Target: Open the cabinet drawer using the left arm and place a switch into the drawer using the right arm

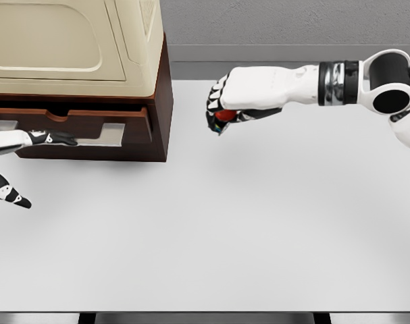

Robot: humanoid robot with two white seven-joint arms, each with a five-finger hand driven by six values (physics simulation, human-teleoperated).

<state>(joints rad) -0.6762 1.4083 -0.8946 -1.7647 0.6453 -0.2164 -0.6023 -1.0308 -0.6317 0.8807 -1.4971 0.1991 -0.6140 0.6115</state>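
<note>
One small red object, taken to be the switch (223, 115), was seen clasped in the right hand (226, 106), above the white table (259, 229) and a little to the right of the cabinet (161, 101). Only a patch of red, with a hint of another colour beneath it, showed between the dark fingers (212, 108); its shape could not be made out. The fingers were curled closely round it, knuckles turned toward the cabinet, thumb tucked underneath. The right forearm (279, 88) was held nearly level, reaching in from the picture's right edge, with a dark banded wrist joint (338, 83) and a round black joint (392, 84) behind it.

The drawer (96, 125) of the cabinet was seen pulled partly out from the brown body, its front panel standing forward of the frame, with pale cut-outs in it. A cream-coloured appliance (76, 40) was set on top of the cabinet.

The left hand (36, 138) was seen at the lower left, one dark finger (59, 139) stretched level against the drawer front at its pale handle recess (100, 140). Another finger (9, 192) was angled downward and away, clear of the drawer. The fingers were spread rather than clenched, and nothing was enclosed by them.
</note>
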